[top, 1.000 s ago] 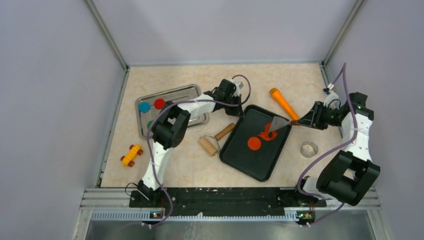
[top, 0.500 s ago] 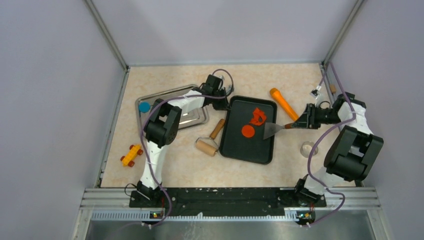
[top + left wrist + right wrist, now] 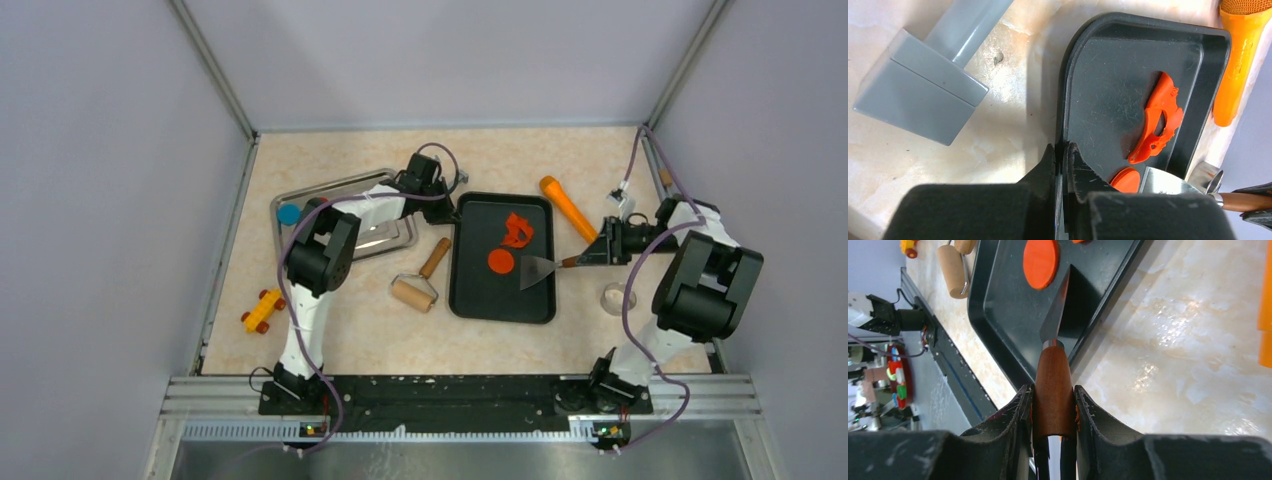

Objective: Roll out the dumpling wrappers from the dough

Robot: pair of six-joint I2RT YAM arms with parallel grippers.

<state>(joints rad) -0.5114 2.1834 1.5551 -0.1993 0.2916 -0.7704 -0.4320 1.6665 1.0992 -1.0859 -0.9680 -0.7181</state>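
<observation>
tray [image 3: 500, 312] swung square, left pincer [image 3: 1062, 149] clamping its rim, right pincer [image 3: 1052, 391] gripping scraper [image 3: 537, 270], dough [image 3: 517, 230] lying lengthwise.

Clearances around the black tray [image 3: 462, 300] — top view
Centre: tray's lower end bare; its upper-left corner is taken by the left gripper [image 3: 449, 208], its right edge crossed by the scraper [image 3: 535, 271] in the right gripper [image 3: 595, 255]. Left of it the rolling pin [image 3: 415, 292] blocks; upper right, the orange toy [image 3: 566, 207]; right, a metal ring [image 3: 618, 297] — lower centre tabletop open.
</observation>
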